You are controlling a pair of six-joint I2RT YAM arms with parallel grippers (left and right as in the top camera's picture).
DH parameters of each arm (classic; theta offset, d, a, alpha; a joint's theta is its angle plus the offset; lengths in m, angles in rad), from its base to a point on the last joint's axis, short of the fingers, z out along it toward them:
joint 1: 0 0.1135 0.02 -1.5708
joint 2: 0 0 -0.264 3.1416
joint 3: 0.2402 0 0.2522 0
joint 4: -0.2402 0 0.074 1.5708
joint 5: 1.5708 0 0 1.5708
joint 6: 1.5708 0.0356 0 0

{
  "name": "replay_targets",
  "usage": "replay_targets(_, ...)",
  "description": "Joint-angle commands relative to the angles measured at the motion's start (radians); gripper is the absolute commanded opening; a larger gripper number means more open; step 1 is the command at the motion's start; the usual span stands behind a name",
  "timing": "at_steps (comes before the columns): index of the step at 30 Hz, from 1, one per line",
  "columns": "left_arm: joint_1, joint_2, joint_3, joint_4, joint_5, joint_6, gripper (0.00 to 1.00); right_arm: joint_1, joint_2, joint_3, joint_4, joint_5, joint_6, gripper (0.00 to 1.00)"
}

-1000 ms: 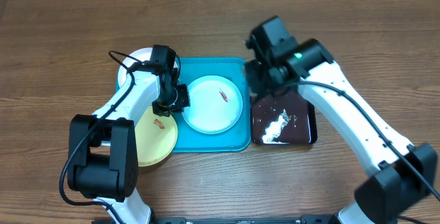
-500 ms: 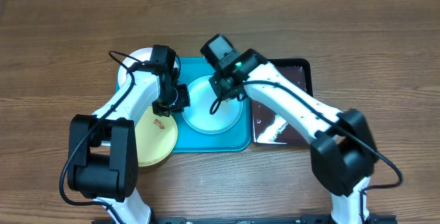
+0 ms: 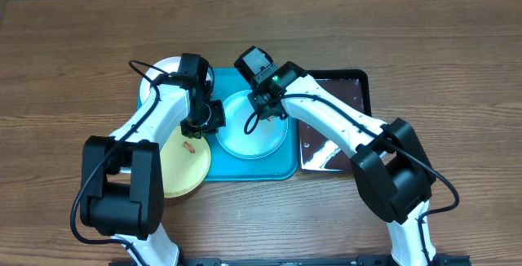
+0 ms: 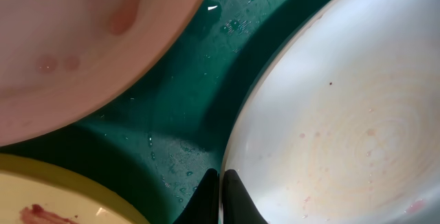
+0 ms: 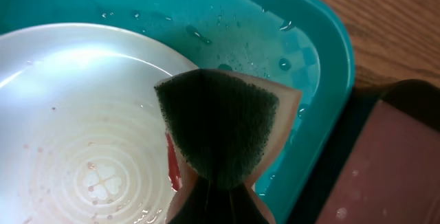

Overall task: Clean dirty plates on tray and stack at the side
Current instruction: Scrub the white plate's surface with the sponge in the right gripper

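A pale mint plate (image 3: 249, 138) lies in the turquoise tray (image 3: 282, 168). My left gripper (image 3: 215, 121) is at its left rim, and in the left wrist view that gripper (image 4: 220, 185) is shut with the plate's (image 4: 330, 114) edge running into the pinched fingers. My right gripper (image 3: 263, 111) hovers over the plate's upper part, shut on a sponge (image 5: 220, 124) with a dark green scouring face. A red smear (image 5: 170, 161) shows on the plate (image 5: 82, 114) beside the sponge. A white plate (image 3: 161, 72) and a yellow plate (image 3: 183, 168) with a red-brown smear (image 3: 188, 146) sit in the left part of the tray.
A glossy black tray (image 3: 347, 111) with a white glare on it lies right of the turquoise tray, partly under my right arm. Water drops dot the turquoise tray's floor (image 4: 185, 114). Bare wooden table (image 3: 424, 37) surrounds everything.
My right arm has swung left from above the black tray to over the mint plate, carrying the sponge. The left arm and all plates have stayed put.
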Motion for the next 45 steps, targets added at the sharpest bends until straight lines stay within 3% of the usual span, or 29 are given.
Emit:
replay_targets(1,-0.007,0.013,-0.007,0.000,-0.011,0.003,0.04,-0.001,0.041,0.017,0.005,0.018,0.004,0.04)
replay_targets(13,-0.007,0.013,-0.007,0.001,-0.010,0.003,0.04,0.001,0.162,0.017,0.006,-0.034,0.039,0.04)
replay_targets(22,-0.007,0.013,-0.007,0.002,-0.010,0.003,0.04,0.002,0.174,0.017,-0.021,-0.329,0.060,0.04)
replay_targets(34,-0.007,0.013,-0.007,0.005,-0.010,0.003,0.04,0.004,0.173,0.023,-0.027,-0.526,0.039,0.04)
replay_targets(39,-0.007,0.013,-0.007,0.004,-0.011,0.003,0.04,-0.014,0.126,0.085,-0.051,-0.672,-0.008,0.04)
replay_targets(45,-0.007,0.013,-0.007,0.003,-0.011,0.003,0.04,-0.075,-0.020,0.153,-0.116,-0.680,-0.008,0.04)
